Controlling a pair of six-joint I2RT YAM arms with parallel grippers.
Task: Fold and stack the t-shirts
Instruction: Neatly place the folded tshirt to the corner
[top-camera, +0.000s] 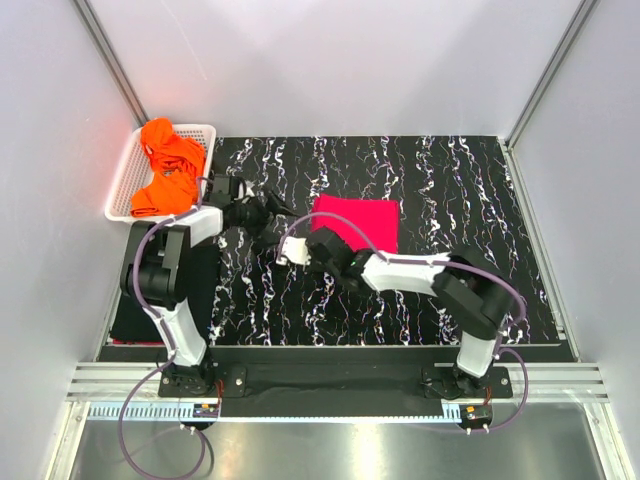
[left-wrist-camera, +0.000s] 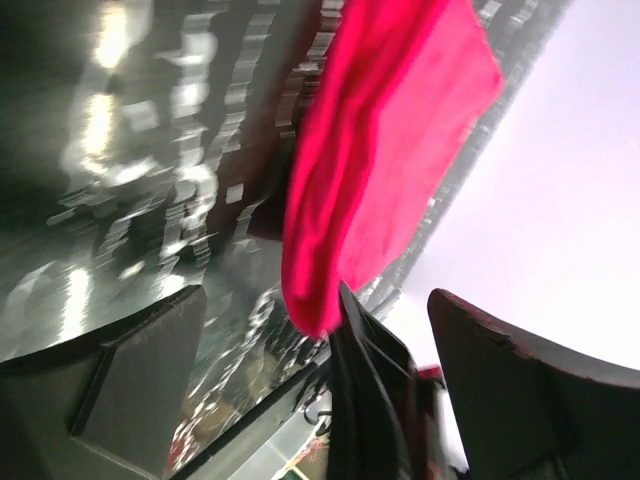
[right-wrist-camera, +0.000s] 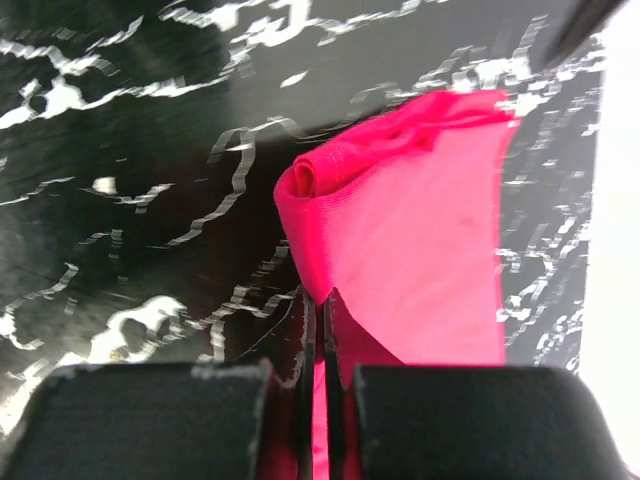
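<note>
The pink t-shirt (top-camera: 357, 222) lies folded on the mat (top-camera: 450, 200), just toward 10 o'clock of its centre. The right gripper (right-wrist-camera: 320, 305) has its fingers closed tight on the shirt's 8 o'clock corner. The left gripper (left-wrist-camera: 315, 330) hovers at the shirt's 9 o'clock side, fingers apart. The orange t-shirts (top-camera: 168, 165) sit in the basket (top-camera: 125, 180) at 10 o'clock.
</note>
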